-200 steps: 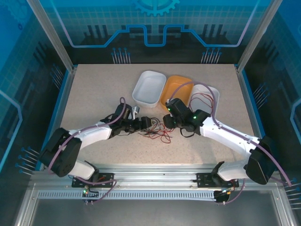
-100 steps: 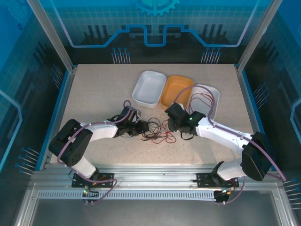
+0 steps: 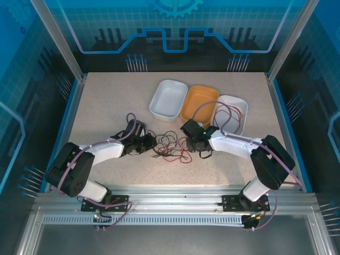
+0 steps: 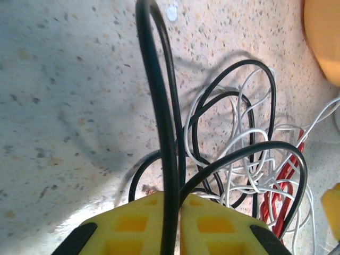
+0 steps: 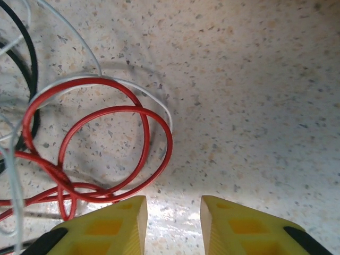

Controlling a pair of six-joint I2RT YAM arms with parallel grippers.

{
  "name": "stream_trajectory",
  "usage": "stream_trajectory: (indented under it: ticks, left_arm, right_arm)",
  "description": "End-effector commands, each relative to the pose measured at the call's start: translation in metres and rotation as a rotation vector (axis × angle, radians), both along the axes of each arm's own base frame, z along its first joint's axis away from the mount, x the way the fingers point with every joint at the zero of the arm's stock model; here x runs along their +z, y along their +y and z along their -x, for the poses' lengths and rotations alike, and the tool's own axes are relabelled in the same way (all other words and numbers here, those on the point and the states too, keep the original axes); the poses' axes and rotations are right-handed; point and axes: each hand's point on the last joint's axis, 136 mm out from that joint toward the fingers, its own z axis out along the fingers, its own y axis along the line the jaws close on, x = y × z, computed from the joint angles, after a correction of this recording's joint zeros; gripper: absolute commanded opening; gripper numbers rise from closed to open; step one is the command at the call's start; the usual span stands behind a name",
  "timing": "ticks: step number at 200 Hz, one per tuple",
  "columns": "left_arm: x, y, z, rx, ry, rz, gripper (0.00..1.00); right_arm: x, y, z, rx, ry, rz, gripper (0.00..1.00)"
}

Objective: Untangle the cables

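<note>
The bench (image 3: 106, 106) is flat and pale, the colour of sand, with lots of tiny dark and brown specks (up close they look like little grains). A thin blue strip (image 3: 69, 114) runs down its side. Shiny grey metal posts (image 3: 57, 40) stand at the back corners and lean outward. Behind the bench is a blue wall (image 3: 175, 29) with a grid of small squares and bright blue lines, and part of a gear drawing (image 3: 175, 6) at the top. The side walls (image 3: 21, 79) are blue and darker. Along the near edge lie silver metal rails (image 3: 175, 206), one with a row of little slots. The light is bright and even, and the shadows are soft.
</note>
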Motion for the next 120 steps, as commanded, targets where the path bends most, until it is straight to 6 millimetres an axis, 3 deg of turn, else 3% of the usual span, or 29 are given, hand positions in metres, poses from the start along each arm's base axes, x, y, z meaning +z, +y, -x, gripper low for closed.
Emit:
stream_trajectory:
  ticks: [1,42,120]
  left_arm:
    - [0.002,0.010,0.005,-0.004,-0.006,-0.026,0.17]
    - [0.019,0.007,0.004,-0.014,-0.047,-0.004,0.34]
    - [0.027,0.002,0.003,-0.006,-0.057,0.018,0.53]
  right_arm:
    - [-0.005,0.009,-0.013,-0.011,0.003,-0.013,0.30]
    - [-0.023,0.007,-0.014,-0.038,0.054,-0.005,0.27]
    - [-0.027,0.016,-0.019,-0.064,0.062,-0.029,0.30]
